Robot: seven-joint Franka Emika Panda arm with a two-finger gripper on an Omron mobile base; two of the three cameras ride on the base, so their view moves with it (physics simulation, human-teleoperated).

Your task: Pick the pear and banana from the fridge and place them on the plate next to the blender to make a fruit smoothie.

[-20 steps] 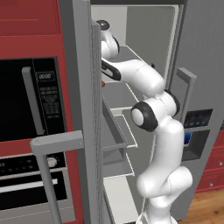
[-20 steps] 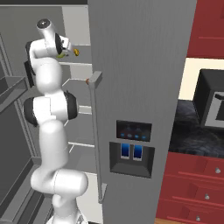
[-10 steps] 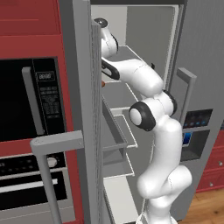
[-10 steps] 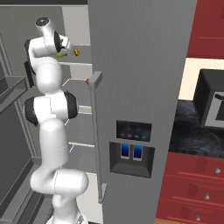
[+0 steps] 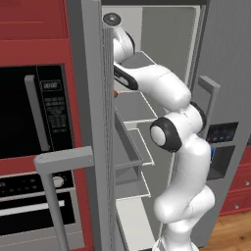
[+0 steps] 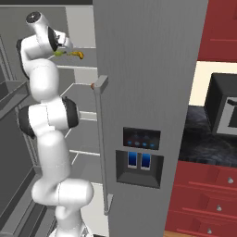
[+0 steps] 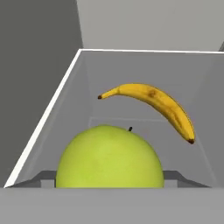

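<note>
Two base views flank the fridge (image 5: 147,29) from behind the arm — hand view peers close onto its shelf.

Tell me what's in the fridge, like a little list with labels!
place: fridge, one door open
pear: round, yellow-green, closest to the hand camera
banana: yellow with dark tips, lying behind the pear
shelf: white-edged, holds both fruits
end effector: reaching in high up, right at the pear; grip not clear

We can't read any text: the oven panel (image 5: 53,105) carries a small display and rows of buttons too blurred to make out, and the fridge dispenser (image 6: 140,158) shows only blue lights.
</note>
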